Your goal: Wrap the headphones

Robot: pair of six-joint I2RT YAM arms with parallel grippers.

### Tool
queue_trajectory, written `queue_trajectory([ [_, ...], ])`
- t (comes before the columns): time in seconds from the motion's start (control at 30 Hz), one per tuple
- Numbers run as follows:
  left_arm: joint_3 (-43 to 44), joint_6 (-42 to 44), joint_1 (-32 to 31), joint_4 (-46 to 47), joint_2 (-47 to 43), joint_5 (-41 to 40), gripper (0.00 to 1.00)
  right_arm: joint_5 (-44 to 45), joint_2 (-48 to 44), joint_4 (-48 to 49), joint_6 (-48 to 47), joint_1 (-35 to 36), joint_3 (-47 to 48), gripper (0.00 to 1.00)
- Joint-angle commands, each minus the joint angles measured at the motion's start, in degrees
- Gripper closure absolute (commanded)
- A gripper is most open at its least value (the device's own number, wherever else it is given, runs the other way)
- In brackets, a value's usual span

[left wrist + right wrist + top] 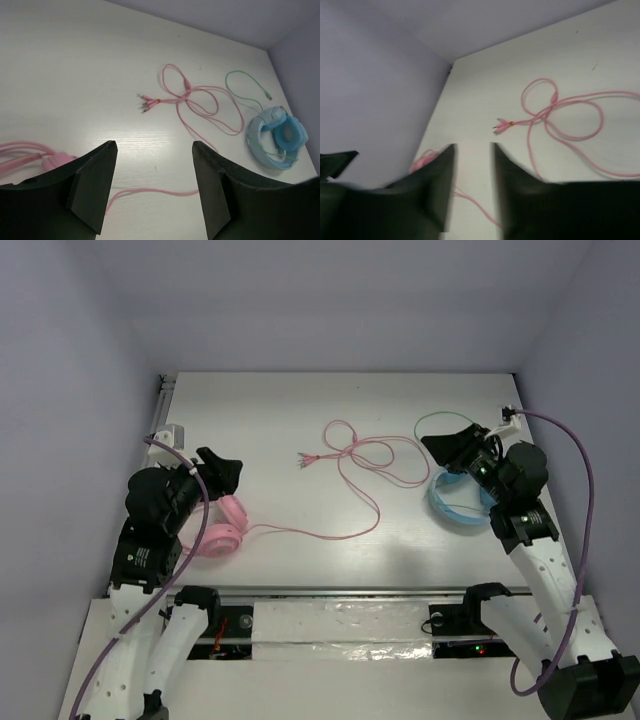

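1. Top view:
   - The desk (300, 405) is a smooth, matte white board.
   - The headphones (224, 528) lie near its left front corner. They are glossy pink, with round padded cups.
   - They sit just on the near side of the left hand (224, 472), partly under that arm. Whether they touch it I cannot tell.
   - Their thin pink cable (372, 508) runs right across the desk, then curls into loose loops at the middle. It ends in a small bunch of plugs (306, 458).
   - The right hand (452, 444), a black wedge shape, hovers over the far right. It is well apart from the pink set.
   - Below the right hand lie the light blue headphones (456, 506), with a thin green cable (440, 418) arcing behind.

2. Left wrist view:
   - The two flat, matte black fingers (95, 175) are spread wide, with nothing between them.
   - A pink cup and strands of headband peek out at the lower left, beside and partly behind the left finger.
   - The cable crosses the desk under the gap.
   - The loops and plugs lie farther out, and the blue set is at the right edge.

3. Right wrist view (blurred):
   - The fingers are parted by a narrow gap and hold nothing.
   - The pink headphones show small and far off, by the wall, beside the left finger.
   - The looped cable lies ahead to the right.
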Motion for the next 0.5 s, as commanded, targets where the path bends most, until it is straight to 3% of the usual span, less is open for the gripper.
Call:
queue_trajectory([
  [0.0,5.0,1.5,-0.1,-7.8,3.0,-4.9,0.41,-0.4,-0.4,4.9,-0.3,1.5,-0.4,0.73],
  [0.07,7.8,1.4,-0.1,-14.6,4.9,-5.7,0.43,1.0,-0.9,4.5,-0.6,2.9,-0.7,0.95],
  [0.1,8.5,1.5,-0.1,-16.7,6.9,-5.9,0.46,1.2,-1.0,4.5,-0.5,2.9,-0.9,1.0],
  [0.2,11.9,0.4,-0.1,-26.1,10.9,-14.2,0.66,2.5,-1.7,4.8,-0.9,4.6,-1.1,1.0],
  [0.23,12.1,0.1,-0.1,-27.6,11.4,-16.1,0.8,2.9,-1.8,5.0,-1.1,5.3,-1.3,1.0],
  [0.33,9.9,-0.7,-0.1,-28.9,12.0,-25.8,0.92,4.4,-2.3,4.5,-1.8,5.9,-1.6,1.0],
  [0.4,8.6,-1.4,-0.1,-28.1,13.0,-29.6,0.9,4.9,-2.5,4.8,-1.9,5.9,-2.3,1.0],
  [0.47,9.0,-2.1,-0.1,-28.9,14.7,-29.2,0.82,5.0,-2.7,5.0,-1.9,5.9,-3.0,1.0],
])
